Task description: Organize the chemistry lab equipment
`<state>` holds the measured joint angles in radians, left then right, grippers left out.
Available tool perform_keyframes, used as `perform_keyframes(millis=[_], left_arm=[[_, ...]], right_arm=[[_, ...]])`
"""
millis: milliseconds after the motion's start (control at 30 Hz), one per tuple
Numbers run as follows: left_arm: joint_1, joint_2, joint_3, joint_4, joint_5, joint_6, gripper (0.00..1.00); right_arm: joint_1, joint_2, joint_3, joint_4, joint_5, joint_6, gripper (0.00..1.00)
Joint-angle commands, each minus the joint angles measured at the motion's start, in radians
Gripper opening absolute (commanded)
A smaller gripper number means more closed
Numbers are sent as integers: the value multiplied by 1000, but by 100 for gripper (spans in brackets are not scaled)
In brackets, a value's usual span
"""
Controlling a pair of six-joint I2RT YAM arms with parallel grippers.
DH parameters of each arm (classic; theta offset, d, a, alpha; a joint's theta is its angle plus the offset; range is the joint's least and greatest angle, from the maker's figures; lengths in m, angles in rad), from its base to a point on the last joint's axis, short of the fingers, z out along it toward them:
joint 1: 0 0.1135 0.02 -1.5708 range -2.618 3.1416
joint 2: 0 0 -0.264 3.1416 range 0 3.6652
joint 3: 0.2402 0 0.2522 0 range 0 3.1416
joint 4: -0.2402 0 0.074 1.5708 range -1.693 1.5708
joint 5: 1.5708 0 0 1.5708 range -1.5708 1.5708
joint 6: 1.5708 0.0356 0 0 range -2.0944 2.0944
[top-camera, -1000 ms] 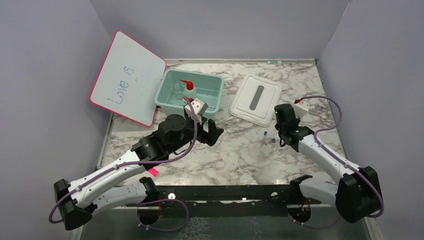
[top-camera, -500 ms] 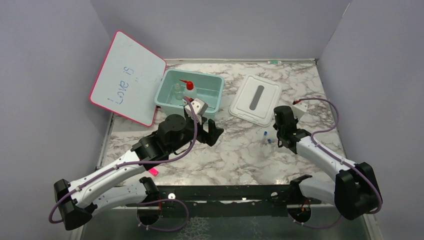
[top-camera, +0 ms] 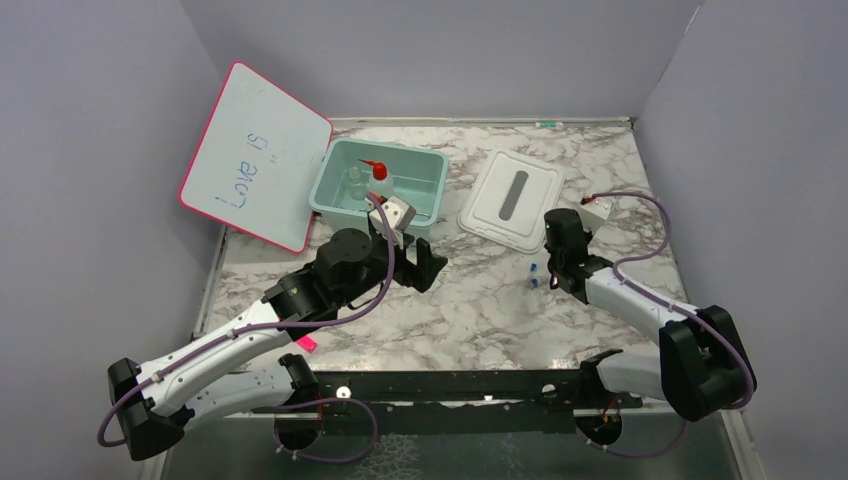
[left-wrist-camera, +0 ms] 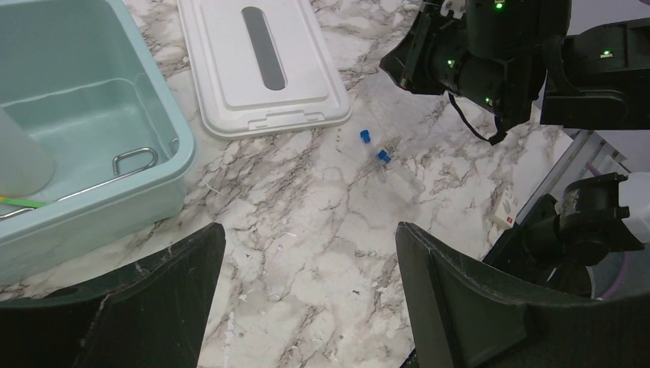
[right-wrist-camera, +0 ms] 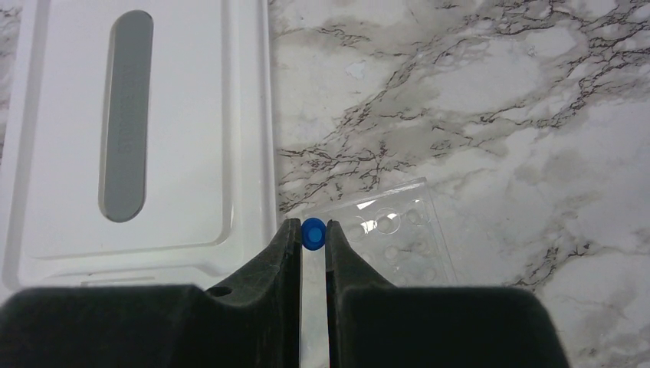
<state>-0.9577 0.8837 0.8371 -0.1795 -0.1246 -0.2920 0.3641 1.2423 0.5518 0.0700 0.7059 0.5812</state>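
My right gripper [right-wrist-camera: 313,228] is shut on a small clear vial with a blue cap [right-wrist-camera: 313,234], low over a clear plastic rack [right-wrist-camera: 398,230] on the marble table. In the top view the right gripper [top-camera: 552,278] is right of two blue caps [top-camera: 533,269]. My left gripper [left-wrist-camera: 306,238] is open and empty over bare marble, in front of the teal bin [top-camera: 425,190]. The bin holds the squeeze bottle with the red nozzle [top-camera: 378,172], vials [top-camera: 354,181] and the metal tongs [left-wrist-camera: 135,159]. The red-handled tool does not show.
The white bin lid [top-camera: 510,198] lies flat right of the bin, close to the right gripper. The pink-edged whiteboard [top-camera: 255,155] leans at the back left. A pink marker [top-camera: 307,342] lies under the left arm near the front edge.
My right arm has swung left and forward toward the lid, and the nearer blue cap has shifted left with it. The left arm has not moved.
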Motion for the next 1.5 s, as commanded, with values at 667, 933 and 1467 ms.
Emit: perform_keyframes(millis=[667,933,1467], left_arm=[[-3,9,9,-3,-42,-22,85],[-3,31,14,-14,-28,-58,89],[-3,35,-9,15,-7,-79,89]], right_arm=[[-7,-25,295,-547,-214,56,57],[-7,-168,184,-723,-431,128,49],[-7,-171,4,-663,-492,227,46]])
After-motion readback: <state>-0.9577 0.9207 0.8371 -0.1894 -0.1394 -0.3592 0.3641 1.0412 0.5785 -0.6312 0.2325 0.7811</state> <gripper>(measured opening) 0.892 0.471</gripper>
